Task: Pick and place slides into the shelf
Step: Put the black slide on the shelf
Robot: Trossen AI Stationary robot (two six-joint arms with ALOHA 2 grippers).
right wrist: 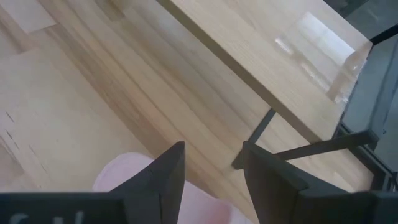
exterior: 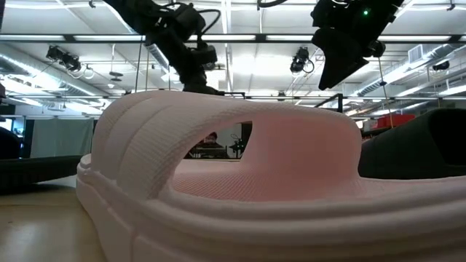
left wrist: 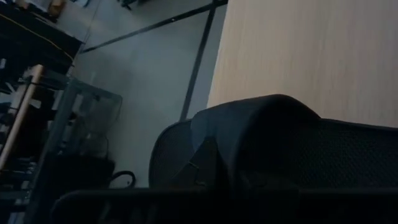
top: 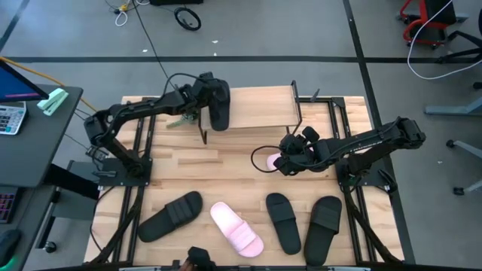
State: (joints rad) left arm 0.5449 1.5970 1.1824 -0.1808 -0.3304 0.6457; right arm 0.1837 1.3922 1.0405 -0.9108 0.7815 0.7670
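Slides, six in view, four black and two pale pink. One black slide [top: 219, 105] is at the left end of the shelf [top: 260, 109], lying over its left edge on the plank top, under the left gripper [top: 207, 94]; the left wrist view shows its dark strap [left wrist: 261, 134] filling the frame against the pale plank; this gripper stands shut, but whether it grips the slide cannot be told.

One pale pink slide [top: 273, 159] lies on the counter [top: 218, 162] just near of the shelf's right end, mostly covered by the right gripper [top: 290, 162]. In the right wrist view the right gripper [right wrist: 211, 168] has its two dark fingers parted with a clear gap, and the pink slide [right wrist: 124, 174] shows below them; contact cannot be told.

Near row on the counter, left to right:
- black slide [top: 171, 216], lying aslant;
- pale pink slide [top: 236, 227], aslant, also filling the low view [exterior: 218, 189];
- black slide [top: 283, 221];
- black slide [top: 324, 224], close beside the last.

Shelf: light plank top on thin black legs, at the far middle of the counter.

No brand, label or legible writing shows on any slide or on the shelf.
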